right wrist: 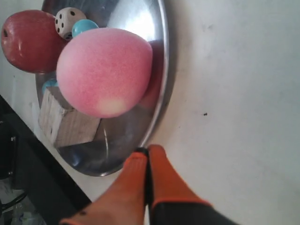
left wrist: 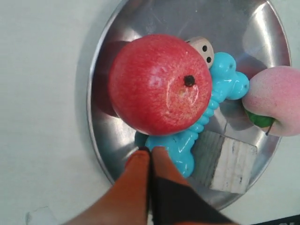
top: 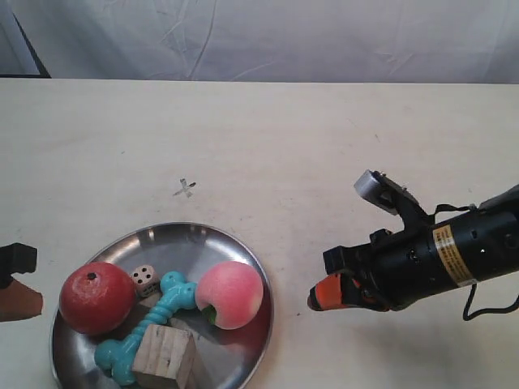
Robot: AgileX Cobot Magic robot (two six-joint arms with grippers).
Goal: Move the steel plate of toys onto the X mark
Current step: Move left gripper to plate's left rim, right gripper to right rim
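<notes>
Judging steel plate [top: 188,247] stiff, slick, toys [top: 229,293] loose; my left end effector [left wrist: 150,152], right end effector [right wrist: 148,152] pressed together, empty; grip rim.

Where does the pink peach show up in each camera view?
Exterior view: peach on the steel plate, right of the turquoise bone.
Left wrist view: peach cropped by the frame edge, beside the bone.
Right wrist view: peach large, near the picture's middle.
Shared landmark: the white die.
</notes>
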